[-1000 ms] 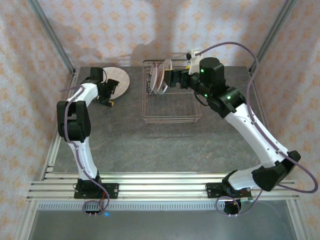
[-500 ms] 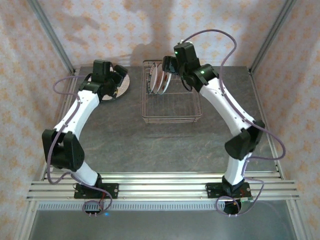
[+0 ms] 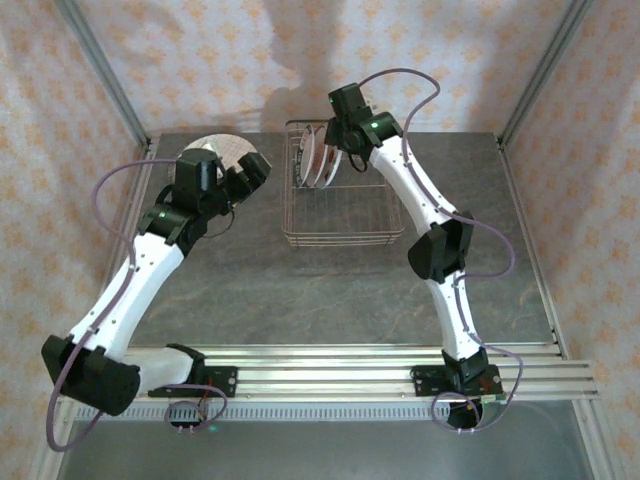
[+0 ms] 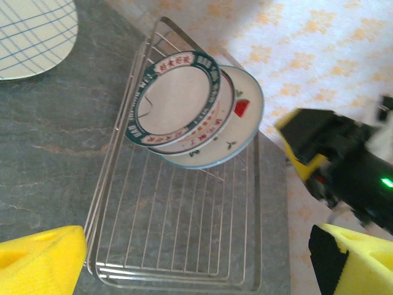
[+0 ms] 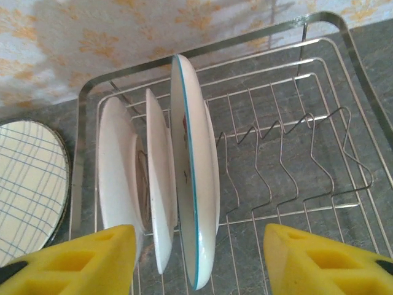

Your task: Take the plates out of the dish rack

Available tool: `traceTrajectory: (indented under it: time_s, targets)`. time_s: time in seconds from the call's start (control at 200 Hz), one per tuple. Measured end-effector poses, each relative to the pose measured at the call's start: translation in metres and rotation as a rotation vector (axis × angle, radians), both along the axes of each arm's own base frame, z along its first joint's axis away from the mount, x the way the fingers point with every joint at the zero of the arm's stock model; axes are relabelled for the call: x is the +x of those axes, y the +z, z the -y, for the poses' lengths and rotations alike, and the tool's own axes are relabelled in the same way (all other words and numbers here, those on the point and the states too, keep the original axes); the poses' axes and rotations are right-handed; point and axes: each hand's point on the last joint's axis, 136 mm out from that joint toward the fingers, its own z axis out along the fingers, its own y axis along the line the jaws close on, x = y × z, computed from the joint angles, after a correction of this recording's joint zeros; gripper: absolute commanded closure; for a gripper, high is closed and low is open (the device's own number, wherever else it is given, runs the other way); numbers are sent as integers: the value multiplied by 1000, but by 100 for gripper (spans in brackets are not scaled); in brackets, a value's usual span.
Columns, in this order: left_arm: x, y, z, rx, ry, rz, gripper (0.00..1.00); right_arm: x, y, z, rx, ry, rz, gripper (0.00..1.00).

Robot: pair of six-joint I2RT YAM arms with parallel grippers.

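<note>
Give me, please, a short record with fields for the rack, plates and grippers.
Dish rack: on the table, far centre
Racked plates: three, on edge at its far end
Plaid plate: flat on the table, left of the rack
Left gripper: open, empty
Right gripper: open, over the racked plates

Green-rimmed plate [image 4: 178, 101], blue-plaid beige plate [image 4: 31, 31], silvery wire rack [image 4: 178, 279].

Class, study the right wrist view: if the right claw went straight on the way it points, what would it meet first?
Most likely the rim of the blue-edged plate, standing on edge in the dish rack, centred before the open right claw; exact depth is unclear.
</note>
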Motion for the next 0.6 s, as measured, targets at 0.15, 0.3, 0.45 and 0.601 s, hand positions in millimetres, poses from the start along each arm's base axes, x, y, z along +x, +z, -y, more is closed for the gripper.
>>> traceTrajectory:
  time_s: [0.15,0.3,0.45,0.601]
  targets:
    - [-19,16,6,11,-60,60,8,1,-13,2,-8,0,-34,50]
    - [-35,20,7,32,-93,90,8,7,-20,0,-1,25,-40,51]
    - [-43,19,5,46,-102,89,8,13,-36,-2,-10,31,-56,54]
    - [-46,18,4,55,-105,81,8,16,-47,-4,-23,42,-68,60]
